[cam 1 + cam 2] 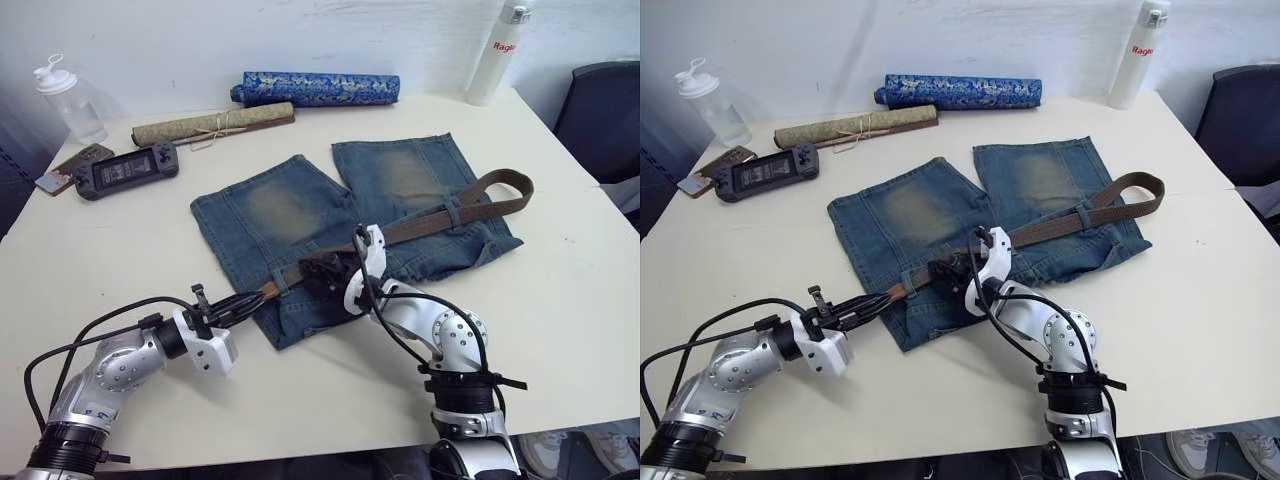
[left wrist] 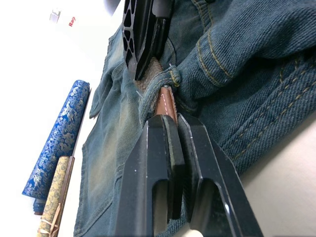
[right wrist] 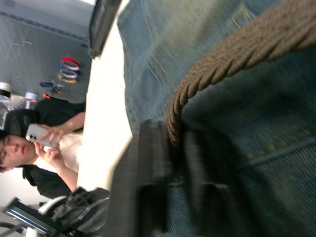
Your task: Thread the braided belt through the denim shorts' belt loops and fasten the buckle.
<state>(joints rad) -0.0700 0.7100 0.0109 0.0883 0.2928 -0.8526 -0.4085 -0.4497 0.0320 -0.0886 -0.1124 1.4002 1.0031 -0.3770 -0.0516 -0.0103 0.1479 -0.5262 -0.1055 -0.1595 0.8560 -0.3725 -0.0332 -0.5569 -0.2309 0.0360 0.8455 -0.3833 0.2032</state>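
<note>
1. Left wrist view shows our left tool (image 2: 170, 123) clamped on the tan leather tip of the braided belt (image 1: 440, 218), just past a belt loop (image 2: 157, 91).
2. We see the denim shorts (image 1: 290, 215) lying flat mid-table (image 1: 590, 300), waistband nearest us.
3. Our right tool (image 1: 322, 272) sits at 3 o'clock of the left one, fingers (image 3: 148, 163) opening around the woven strap.
4. At 2 o'clock the belt curves off the shorts in a loop.
</note>
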